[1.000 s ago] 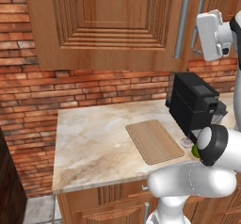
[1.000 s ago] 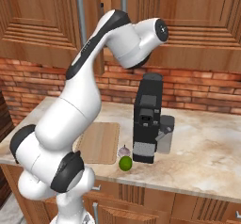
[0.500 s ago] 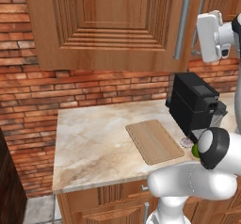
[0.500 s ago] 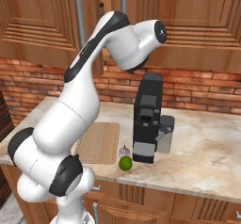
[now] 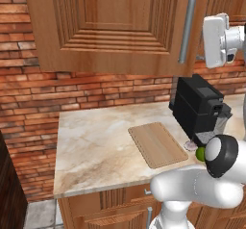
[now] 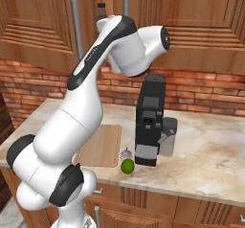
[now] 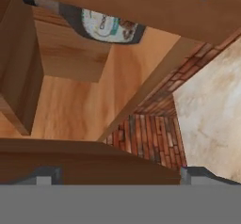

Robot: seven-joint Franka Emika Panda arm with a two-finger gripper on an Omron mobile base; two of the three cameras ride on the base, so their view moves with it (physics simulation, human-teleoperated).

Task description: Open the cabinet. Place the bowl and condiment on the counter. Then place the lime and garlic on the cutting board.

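Observation:
The wooden cabinet (image 5: pixel 110 26) hangs over the counter (image 5: pixel 96 146), one door ajar beside its grey bar handle (image 5: pixel 187 28). My gripper (image 5: pixel 211 40) is raised at that door's edge and open (image 7: pixel 120 175), with a brown door edge running between its fingertips. Through the gap in the hand view I see the cabinet's inside and the condiment (image 7: pixel 106 24), a dark bottle with a pale label; its cap (image 6: pixel 101 9) shows between the doors. The lime (image 6: pixel 127 166) and garlic (image 6: pixel 125 153) lie on the counter just right of the cutting board (image 6: pixel 101 145). The bowl is hidden.
A black coffee machine (image 6: pixel 149 121) stands on the counter right of the board, close behind the lime and garlic. A red brick wall (image 5: pixel 72 93) backs the counter. My arm's elbow (image 6: pixel 139 45) hangs in front of the cabinet doors. The counter's left end (image 5: pixel 60 175) drops to the floor.
The cabinet door has swung further open, and the arm and gripper have moved with it. The gripper stays open at the cabinet door.

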